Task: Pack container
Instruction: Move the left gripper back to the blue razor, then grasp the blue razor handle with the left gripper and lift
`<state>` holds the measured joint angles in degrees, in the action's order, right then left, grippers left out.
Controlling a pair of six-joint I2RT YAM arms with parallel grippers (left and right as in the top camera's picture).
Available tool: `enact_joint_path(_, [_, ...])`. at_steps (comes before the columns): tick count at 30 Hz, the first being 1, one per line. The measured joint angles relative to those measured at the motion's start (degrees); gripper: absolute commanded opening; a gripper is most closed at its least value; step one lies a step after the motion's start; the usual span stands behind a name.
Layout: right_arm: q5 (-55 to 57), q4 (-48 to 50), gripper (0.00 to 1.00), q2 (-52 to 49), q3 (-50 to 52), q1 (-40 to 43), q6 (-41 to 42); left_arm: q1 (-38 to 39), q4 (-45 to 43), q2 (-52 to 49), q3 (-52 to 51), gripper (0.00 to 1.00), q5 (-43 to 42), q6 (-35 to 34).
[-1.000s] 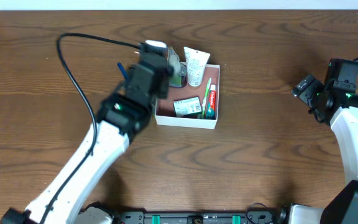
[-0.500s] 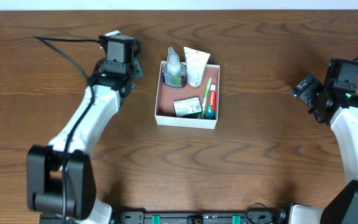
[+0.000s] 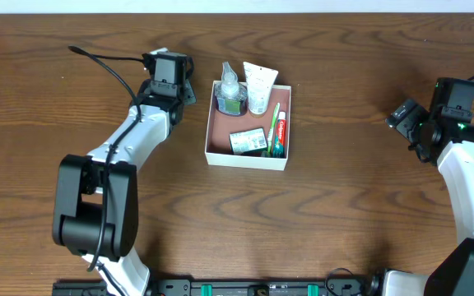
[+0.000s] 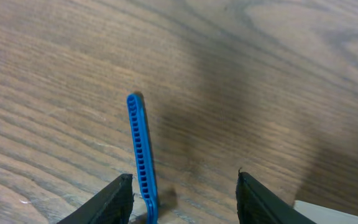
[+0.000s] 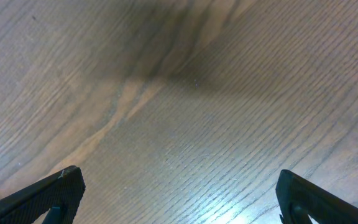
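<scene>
Container (image 3: 220,136) sits just right of the left gripper (image 4: 184,186), well away from the right gripper (image 5: 179,180), which is spread wide, holding nothing. Left jaws are half open. A blue toothbrush (image 4: 140,149) lies between them, hugging the left finger, long axis pointing straight ahead, so I'd say it's the left arm's grab.
</scene>
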<state>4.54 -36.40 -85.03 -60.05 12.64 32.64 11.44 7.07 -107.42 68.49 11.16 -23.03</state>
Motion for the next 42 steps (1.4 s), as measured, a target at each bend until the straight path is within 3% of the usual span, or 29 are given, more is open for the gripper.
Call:
enact_joint_path(14, [0.0, 0.0, 0.99, 0.0, 0.0, 0.0, 0.0, 0.0, 2.5, -7.2, 0.0, 0.54, 0.4, -3.4])
enact_joint_path(31, [0.0, 0.0, 0.99, 0.0, 0.0, 0.0, 0.0, -0.7, 5.1, -7.6, 0.0, 0.53, 0.7, -5.5])
enact_joint_path(38, [0.0, 0.0, 0.99, 0.0, 0.0, 0.0, 0.0, -1.6, 6.0, -7.6, 0.0, 0.31, 1.1, -5.6])
enact_joint_path(42, [0.0, 0.0, 0.99, 0.0, 0.0, 0.0, 0.0, -1.6, 6.0, -7.6, 0.0, 0.24, 1.3, -5.6])
